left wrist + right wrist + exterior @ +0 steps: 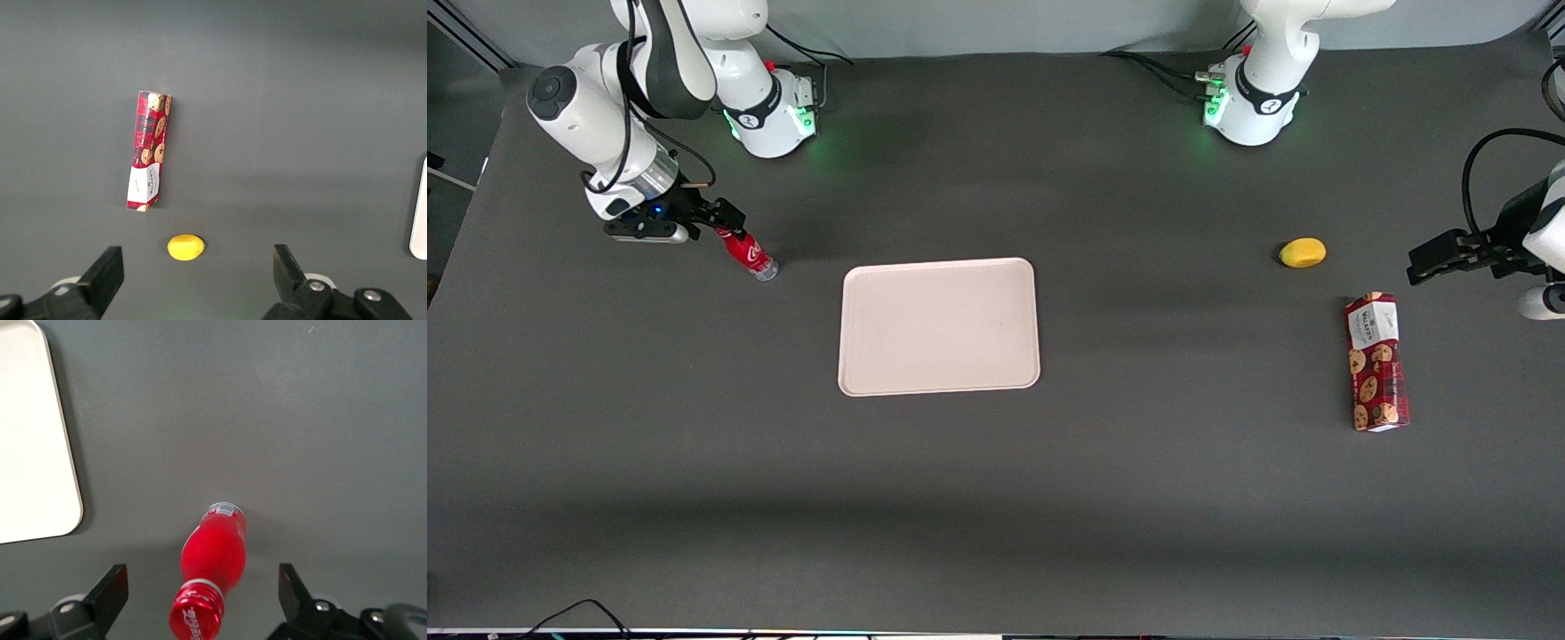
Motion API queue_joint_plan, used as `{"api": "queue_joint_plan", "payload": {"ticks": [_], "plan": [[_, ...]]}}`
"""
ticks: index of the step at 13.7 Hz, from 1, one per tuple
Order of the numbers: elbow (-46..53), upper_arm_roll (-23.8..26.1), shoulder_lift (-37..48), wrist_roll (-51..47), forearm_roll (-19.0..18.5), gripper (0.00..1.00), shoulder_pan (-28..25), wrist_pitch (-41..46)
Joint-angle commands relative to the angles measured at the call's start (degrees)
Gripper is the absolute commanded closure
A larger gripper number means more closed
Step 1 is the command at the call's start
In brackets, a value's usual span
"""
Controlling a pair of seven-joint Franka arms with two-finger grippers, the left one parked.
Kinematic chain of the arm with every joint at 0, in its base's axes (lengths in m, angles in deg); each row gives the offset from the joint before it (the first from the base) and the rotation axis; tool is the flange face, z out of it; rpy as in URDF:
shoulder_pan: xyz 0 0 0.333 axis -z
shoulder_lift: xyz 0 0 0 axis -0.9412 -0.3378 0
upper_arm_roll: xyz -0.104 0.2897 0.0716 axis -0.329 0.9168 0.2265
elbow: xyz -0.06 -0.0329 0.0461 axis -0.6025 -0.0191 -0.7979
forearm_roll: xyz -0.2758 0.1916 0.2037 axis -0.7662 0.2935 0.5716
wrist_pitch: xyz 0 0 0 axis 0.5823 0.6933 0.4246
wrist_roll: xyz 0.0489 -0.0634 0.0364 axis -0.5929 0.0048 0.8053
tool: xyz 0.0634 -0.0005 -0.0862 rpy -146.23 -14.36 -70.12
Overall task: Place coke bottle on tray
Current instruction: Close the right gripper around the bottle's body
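Tool (pixel 200 603) open astride upright coke bottle (pixel 215 563), seemingly untouched.

coke bottle (pixel 749 254) — white script logo, cookie box (pixel 1377 361) — text illegible

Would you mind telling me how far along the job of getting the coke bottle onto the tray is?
Nothing is finished yet: the tray holds nothing. In hand is the approach, with the open hand straddling the coke bottle, which stands on the table beside the tray, fingers clear of it. Gripping, lifting, carrying and setting down remain.
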Motion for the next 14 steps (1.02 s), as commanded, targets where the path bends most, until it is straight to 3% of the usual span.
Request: {"api": "queue_joint_plan", "payload": {"ticks": [1, 7, 8, 9, 11, 14], "plan": [[-3.8, 0.5, 0.9, -0.8, 1.6, 0.0, -0.2, -3.1], [-4.1, 0.6, -0.2, -0.8, 1.6, 0.0, -0.2, -3.8], [-4.1, 0.7, -0.3, -0.8, 1.6, 0.05, -0.2, -3.8], [-4.1, 1.0, -0.2, -0.8, 1.6, 0.16, -0.2, -3.8], [-4.0, 1.1, -0.2, -0.9, 1.6, 0.49, -0.2, -3.8], [-3.8, 1.0, -0.2, -0.9, 1.6, 0.83, -0.2, -3.7]]}}
